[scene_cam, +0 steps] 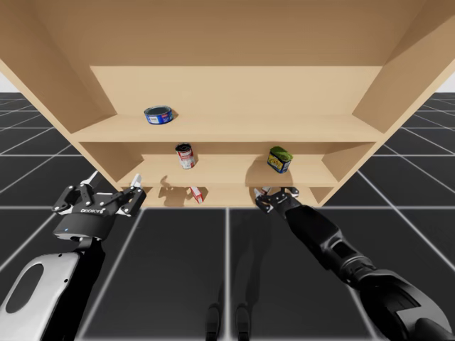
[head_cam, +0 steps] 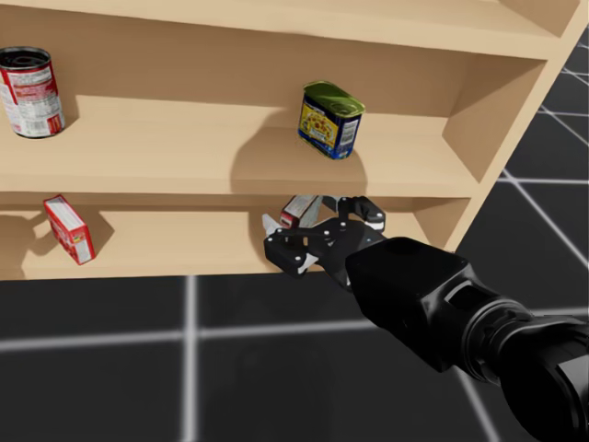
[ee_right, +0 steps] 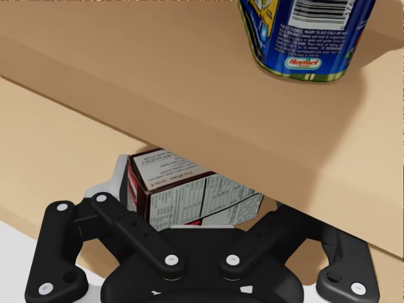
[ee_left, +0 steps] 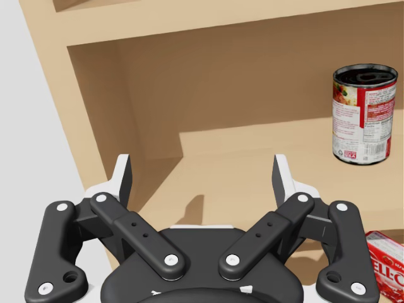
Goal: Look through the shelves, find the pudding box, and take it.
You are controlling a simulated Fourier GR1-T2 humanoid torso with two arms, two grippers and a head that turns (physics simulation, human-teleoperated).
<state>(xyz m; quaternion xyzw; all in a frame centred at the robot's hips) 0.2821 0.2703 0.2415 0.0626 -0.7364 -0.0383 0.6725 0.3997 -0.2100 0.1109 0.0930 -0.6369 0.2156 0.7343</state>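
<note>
Left hand [ee_left: 202,173]: fingers spread wide with nothing between them. It hangs before the left end of the shelves [scene_cam: 234,129], level with the lower boards. We judge it idle, parked clear of the other arm's work.

Flat can [scene_cam: 159,114]: blue, alone on the top shelf, left of middle. It has a label band that is too small to read.

Red can [ee_left: 364,113]: upright on the middle shelf. Its red-and-white label turns a panel of fine print toward the left hand. It is no box, so of no interest.

Red box [head_cam: 69,228]: bottom shelf, left part, standing tilted. It carries large white lettering on red, which we do not copy. We judge it the wrong box.

Pudding box [ee_right: 189,199]: bottom shelf, right of middle, under the board that carries the tin. A dark brown side and a white panel of small tabled print face the wrist camera.

Right hand [head_cam: 320,219]: low at the mouth of the bottom shelf, because the board above sits close. The fingers are wide apart with the pudding box between them. One finger lies along its side and the other is hidden under the board edge. We judge the box not yet clamped.

Tin [head_cam: 328,120]: blue with a green top, on the middle shelf just above the right hand. It shows a yellow picture label, a barcode and an oval logo, none of which we transcribe.

Risk: lifting during withdrawal would knock the board overhead.
</note>
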